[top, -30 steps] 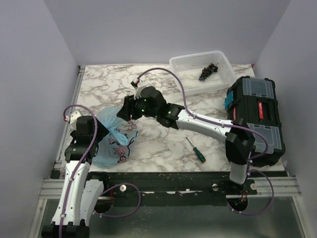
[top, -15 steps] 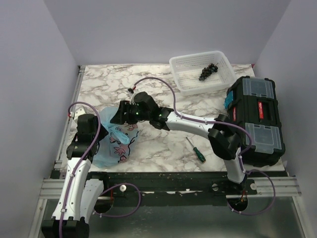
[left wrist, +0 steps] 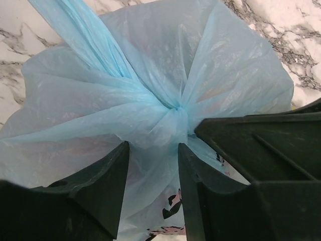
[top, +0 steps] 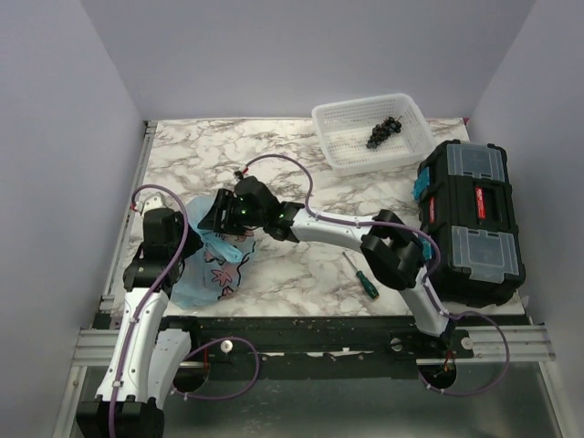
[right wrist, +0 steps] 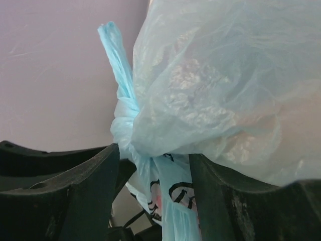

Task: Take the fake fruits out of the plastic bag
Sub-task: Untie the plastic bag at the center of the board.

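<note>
The light-blue plastic bag (top: pixel 208 265) with pink and dark print lies at the table's front left, tied in a knot (left wrist: pixel 175 114). The fake fruits are hidden inside it; only a faint pinkish tint shows through the plastic. My left gripper (top: pixel 182 239) is at the bag's left side. In the left wrist view its jaws (left wrist: pixel 153 148) stand apart just below the knot, with bag plastic between them. My right gripper (top: pixel 217 219) is at the bag's top. Its jaws (right wrist: pixel 154 153) stand apart around the twisted handle strand (right wrist: pixel 118 65) and the printed plastic.
A white lattice basket (top: pixel 339 146) at the back right holds a dark grape bunch (top: pixel 383 130). A black toolbox (top: pixel 470 219) stands at the right edge. A green-handled screwdriver (top: pixel 362 276) lies in front of the right arm's elbow.
My right gripper has moved left and down onto the top of the bag. My left gripper has stayed at the bag's left side, shifting only slightly.
</note>
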`<action>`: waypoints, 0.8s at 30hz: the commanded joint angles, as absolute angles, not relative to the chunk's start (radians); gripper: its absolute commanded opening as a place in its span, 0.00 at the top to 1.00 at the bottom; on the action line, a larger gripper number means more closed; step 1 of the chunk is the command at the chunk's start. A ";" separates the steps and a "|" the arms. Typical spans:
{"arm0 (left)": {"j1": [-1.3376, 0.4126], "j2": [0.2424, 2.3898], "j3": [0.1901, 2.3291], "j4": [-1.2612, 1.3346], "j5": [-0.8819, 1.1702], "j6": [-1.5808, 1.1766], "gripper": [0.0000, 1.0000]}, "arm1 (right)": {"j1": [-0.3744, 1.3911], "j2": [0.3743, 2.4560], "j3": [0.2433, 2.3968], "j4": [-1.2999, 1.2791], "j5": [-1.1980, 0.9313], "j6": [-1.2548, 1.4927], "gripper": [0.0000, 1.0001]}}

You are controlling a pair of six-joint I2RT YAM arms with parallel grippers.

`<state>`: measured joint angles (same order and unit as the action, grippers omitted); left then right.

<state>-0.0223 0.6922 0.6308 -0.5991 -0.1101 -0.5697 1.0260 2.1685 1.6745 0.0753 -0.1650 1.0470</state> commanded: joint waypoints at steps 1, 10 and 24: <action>-0.025 0.713 0.639 -0.592 -0.061 -0.557 0.56 | 1.038 2.241 1.765 0.015 -0.116 1.078 0.42; -0.025 0.726 0.639 -0.583 -0.029 -0.549 0.36 | 1.038 2.224 1.765 0.033 -0.154 1.107 0.83; -0.025 0.728 0.644 -0.590 -0.027 -0.539 0.59 | 1.037 2.125 1.642 0.133 -0.177 1.144 0.99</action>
<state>-0.0219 0.7494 0.6308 -0.5995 -0.0582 -0.5629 1.0325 2.1719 1.6642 0.0750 -0.1486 1.1255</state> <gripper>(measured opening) 0.477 0.011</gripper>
